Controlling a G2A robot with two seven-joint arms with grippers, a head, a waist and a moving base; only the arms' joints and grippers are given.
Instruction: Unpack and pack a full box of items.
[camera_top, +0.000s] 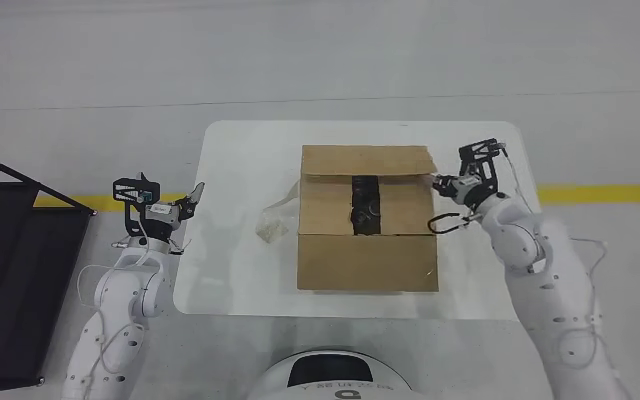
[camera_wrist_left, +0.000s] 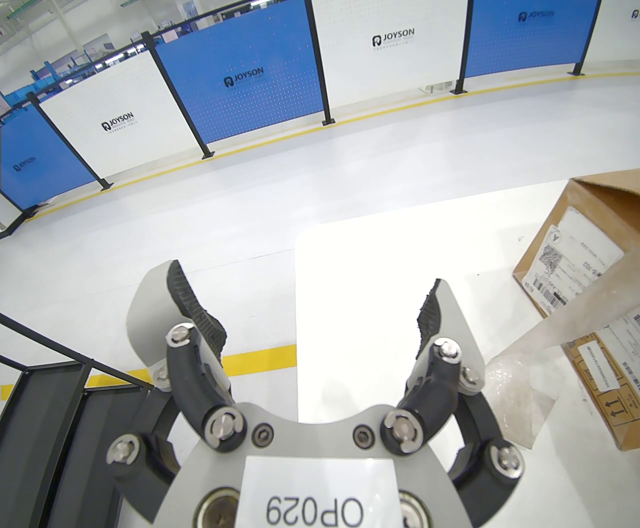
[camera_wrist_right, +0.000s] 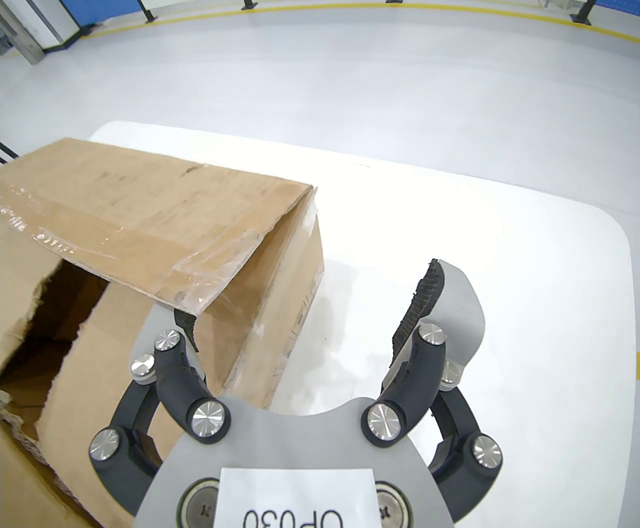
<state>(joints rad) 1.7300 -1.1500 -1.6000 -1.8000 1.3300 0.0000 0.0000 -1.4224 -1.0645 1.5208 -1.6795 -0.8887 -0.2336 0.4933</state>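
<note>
The brown cardboard box (camera_top: 368, 218) sits centred on the white rounded table (camera_top: 230, 200), the right gripper (camera_wrist_right: 307, 300) spread wide with one finger under its far flap's corner, likely to lift it, while the left gripper (camera_wrist_left: 305, 275) hangs spread and empty at the table's left edge.

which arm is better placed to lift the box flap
Right, probably: the right gripper is open at the flap corner; the left gripper is open by the table edge, away from the box.

You have a brown cardboard box (camera_top: 365, 262) upright in the middle of the table (camera_top: 230, 180). Its top flaps are nearly shut, and a gap between them shows dark contents (camera_top: 366, 205). A clear plastic bag (camera_top: 275, 222) lies just left of it.
</note>
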